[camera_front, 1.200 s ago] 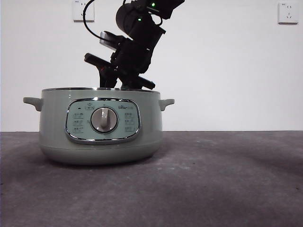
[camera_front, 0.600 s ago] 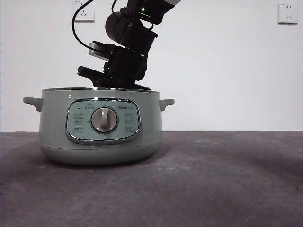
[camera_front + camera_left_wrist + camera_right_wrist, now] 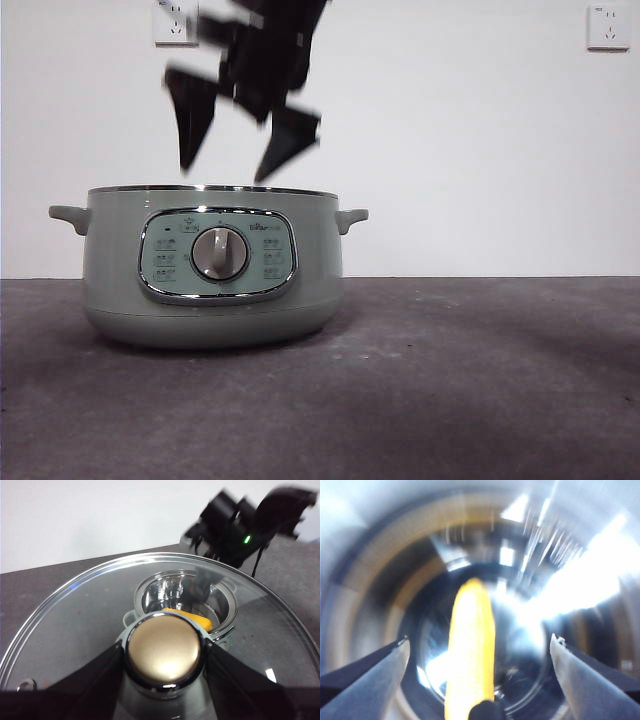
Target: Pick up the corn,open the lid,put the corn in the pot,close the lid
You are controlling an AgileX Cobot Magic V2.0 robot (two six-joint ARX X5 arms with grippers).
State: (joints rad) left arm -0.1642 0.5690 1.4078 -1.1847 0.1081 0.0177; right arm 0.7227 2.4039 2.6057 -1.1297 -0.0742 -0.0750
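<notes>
**Plain wall, dark bench**

I see a bare white painted wall with two white square plastic wall sockets, one at upper right, another at upper left. The dark grey, mottled bench spreads below, evenly lit with soft shadows.

This looks like a bare robot test room, not a home kitchen. A lone sage-green electric cooker stands on a dark grey, felt-like counter against a plain white wall carrying two white power sockets. A black robot arm with a green indicator light and loose cabling works over it.
</notes>
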